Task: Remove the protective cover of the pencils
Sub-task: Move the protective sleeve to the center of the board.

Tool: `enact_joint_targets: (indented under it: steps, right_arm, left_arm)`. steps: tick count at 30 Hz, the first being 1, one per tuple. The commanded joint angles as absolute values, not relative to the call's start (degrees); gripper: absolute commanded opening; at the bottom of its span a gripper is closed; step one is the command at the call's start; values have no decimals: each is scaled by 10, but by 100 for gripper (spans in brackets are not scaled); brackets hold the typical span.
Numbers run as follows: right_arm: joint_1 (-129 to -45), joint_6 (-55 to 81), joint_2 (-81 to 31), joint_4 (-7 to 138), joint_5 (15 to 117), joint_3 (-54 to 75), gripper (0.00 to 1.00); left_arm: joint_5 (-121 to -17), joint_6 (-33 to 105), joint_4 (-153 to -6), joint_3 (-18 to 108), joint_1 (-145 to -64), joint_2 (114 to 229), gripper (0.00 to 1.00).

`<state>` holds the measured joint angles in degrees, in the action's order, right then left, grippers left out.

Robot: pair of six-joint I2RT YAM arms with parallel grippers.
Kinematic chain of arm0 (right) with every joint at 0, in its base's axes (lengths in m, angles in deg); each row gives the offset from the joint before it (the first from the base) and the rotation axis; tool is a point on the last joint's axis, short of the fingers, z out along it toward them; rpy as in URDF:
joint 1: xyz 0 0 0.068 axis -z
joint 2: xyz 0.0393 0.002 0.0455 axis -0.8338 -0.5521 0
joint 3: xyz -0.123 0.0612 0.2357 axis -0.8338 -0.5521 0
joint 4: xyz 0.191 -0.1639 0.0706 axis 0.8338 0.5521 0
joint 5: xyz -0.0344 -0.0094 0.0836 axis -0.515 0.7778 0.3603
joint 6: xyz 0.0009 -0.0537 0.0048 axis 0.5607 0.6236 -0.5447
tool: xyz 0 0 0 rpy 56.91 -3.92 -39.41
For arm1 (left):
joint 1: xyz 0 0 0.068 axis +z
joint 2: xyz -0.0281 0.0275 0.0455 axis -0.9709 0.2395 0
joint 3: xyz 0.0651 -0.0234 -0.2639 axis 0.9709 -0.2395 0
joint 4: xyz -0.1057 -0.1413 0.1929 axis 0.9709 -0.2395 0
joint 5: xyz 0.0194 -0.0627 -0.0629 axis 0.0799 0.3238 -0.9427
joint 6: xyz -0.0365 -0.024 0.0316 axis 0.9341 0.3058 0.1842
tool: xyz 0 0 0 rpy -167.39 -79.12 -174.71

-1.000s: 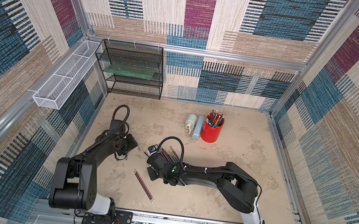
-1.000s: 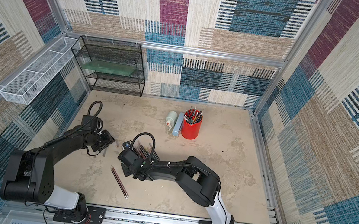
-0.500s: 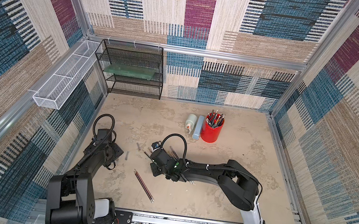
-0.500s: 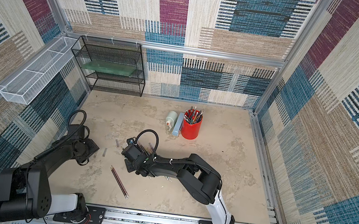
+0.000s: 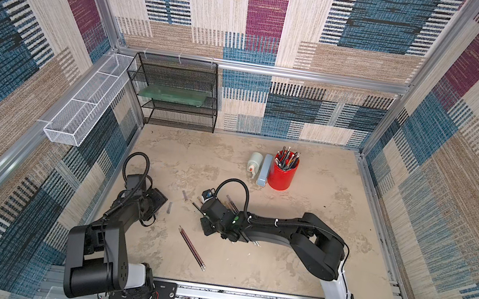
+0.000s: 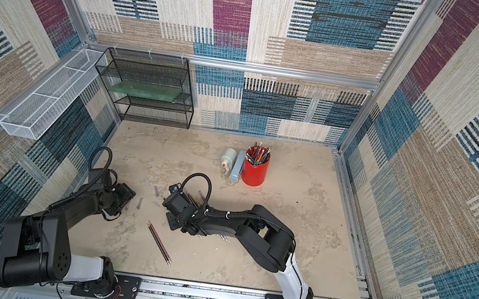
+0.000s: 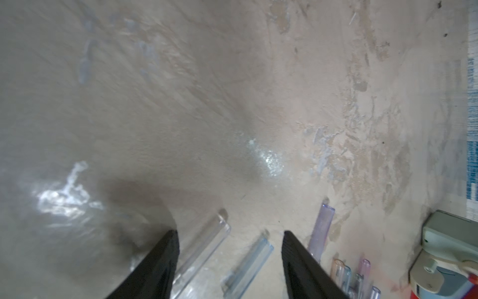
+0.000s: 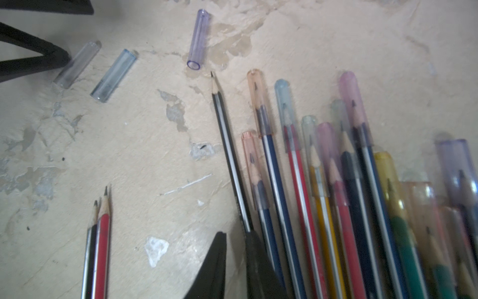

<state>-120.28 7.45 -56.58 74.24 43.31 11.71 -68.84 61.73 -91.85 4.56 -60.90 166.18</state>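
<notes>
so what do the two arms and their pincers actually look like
Both the left arm and right arm are matte black with rounded joints and a white lowest link. A black cable loops over each wrist; the right arm's is held by white ties. The left pincer and right pincer have black tapered fingers.

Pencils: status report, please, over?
Left gripper open, over loose caps. Right gripper at bare black pencil, grip unclear. Many pencils capped. Nothing blocking.
</notes>
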Motion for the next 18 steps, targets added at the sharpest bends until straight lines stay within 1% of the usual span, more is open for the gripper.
enact_joint_targets:
  steps: [1, 6, 14, 18]
  right_arm:
    - [-1205, 73, -568, 736, 432, 123, 20]
    - [-1205, 73, -567, 737, 431, 123, 20]
    - [-1204, 71, -566, 741, 429, 125, 20]
    - [-1204, 70, -564, 743, 426, 124, 20]
  left_arm:
    - [-736, 634, -940, 37, -609, 1674, 67]
    - [-764, 646, -929, 29, -610, 1684, 67]
    - [-750, 647, -968, 34, -610, 1666, 68]
    - [-776, 655, -951, 25, -610, 1663, 69]
